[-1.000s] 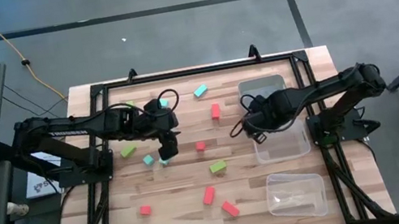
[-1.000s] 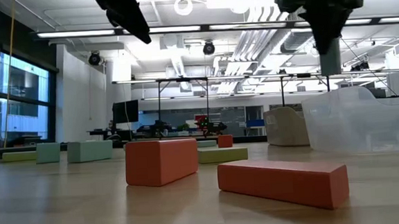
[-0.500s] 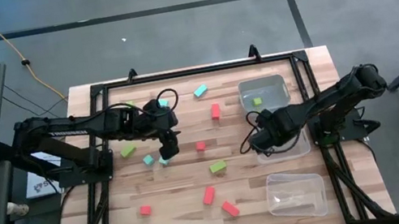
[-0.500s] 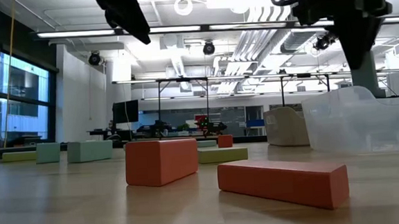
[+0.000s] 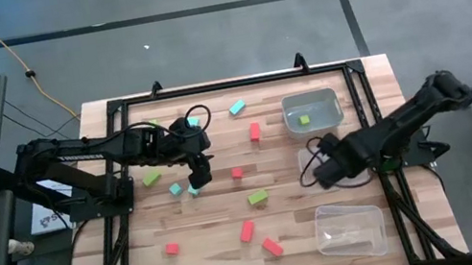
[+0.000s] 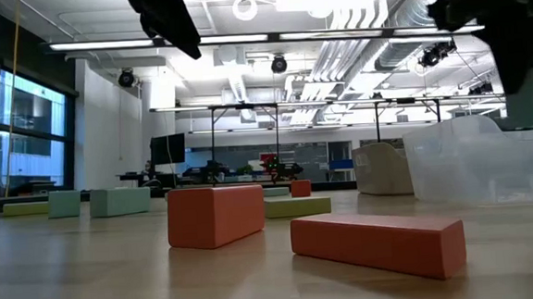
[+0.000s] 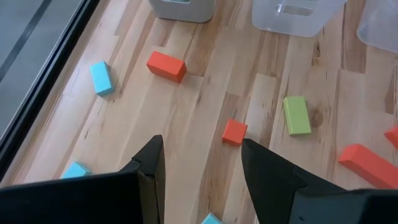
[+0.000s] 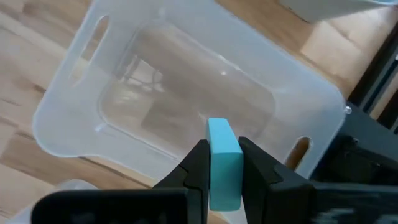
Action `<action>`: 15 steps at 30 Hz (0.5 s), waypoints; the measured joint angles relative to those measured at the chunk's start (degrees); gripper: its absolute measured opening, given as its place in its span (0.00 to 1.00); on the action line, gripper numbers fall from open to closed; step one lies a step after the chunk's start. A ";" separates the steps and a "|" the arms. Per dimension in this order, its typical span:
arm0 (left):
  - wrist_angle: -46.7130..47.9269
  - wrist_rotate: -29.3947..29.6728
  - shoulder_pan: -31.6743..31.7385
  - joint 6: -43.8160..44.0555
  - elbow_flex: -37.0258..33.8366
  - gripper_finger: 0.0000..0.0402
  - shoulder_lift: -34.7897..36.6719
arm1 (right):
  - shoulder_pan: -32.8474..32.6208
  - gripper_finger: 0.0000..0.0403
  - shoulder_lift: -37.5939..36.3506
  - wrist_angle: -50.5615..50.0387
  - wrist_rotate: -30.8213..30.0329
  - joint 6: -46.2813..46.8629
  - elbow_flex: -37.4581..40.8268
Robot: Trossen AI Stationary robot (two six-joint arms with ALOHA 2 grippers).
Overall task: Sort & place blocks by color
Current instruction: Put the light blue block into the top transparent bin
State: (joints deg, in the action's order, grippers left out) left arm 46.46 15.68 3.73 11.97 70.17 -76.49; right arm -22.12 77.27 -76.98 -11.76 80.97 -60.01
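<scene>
Moved: right gripper has swung from the 2 o'clock bin toward 4 o'clock.
Grip: clenched on a light blue block.
Below: clear bin.
Left gripper: parted, empty.
Around: red-orange cube, green bar.

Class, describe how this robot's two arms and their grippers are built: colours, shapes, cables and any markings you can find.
Both arms are dark, slender and jointed. The left arm carries pale lettering along one link, too small to read; the right arm trails a looping black cable near its wrist. The left gripper and right gripper each have two dark, flat fingers narrowing toward the tips.
</scene>
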 joint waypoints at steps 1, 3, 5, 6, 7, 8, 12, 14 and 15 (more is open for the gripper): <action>-0.02 0.00 0.00 -0.05 0.00 0.34 0.00 | -0.15 0.09 -1.97 0.39 -0.31 0.68 1.11; 0.00 0.00 0.00 -0.07 0.00 0.34 0.00 | -0.18 0.09 -5.91 3.01 -1.80 1.89 3.32; -0.01 0.00 0.00 -0.09 0.00 0.34 0.00 | -0.18 0.09 -9.71 6.47 -4.10 2.95 5.74; 0.00 0.00 0.00 -0.09 0.00 0.34 0.00 | -0.18 0.09 -11.55 7.84 -5.27 3.39 7.06; 0.00 0.00 0.00 -0.09 0.00 0.34 0.00 | -0.17 0.09 -13.24 9.66 -6.31 4.13 8.58; -0.02 0.00 0.00 -0.09 0.00 0.34 0.00 | -0.16 0.09 -14.80 11.80 -7.25 4.89 10.12; 0.00 0.00 0.00 -0.09 0.00 0.34 0.00 | -0.18 0.09 -19.80 21.10 -8.70 8.46 17.38; 0.00 0.00 0.00 -0.11 0.00 0.34 0.00 | -0.18 0.09 -21.21 26.92 -8.63 9.70 20.99; 0.00 0.00 0.00 -0.11 0.00 0.34 0.00 | -0.18 0.09 -21.57 30.18 -8.60 10.30 22.61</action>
State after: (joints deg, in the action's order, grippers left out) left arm 46.46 15.68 3.73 11.86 70.17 -76.49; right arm -22.31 55.70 -46.80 -20.36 91.27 -37.39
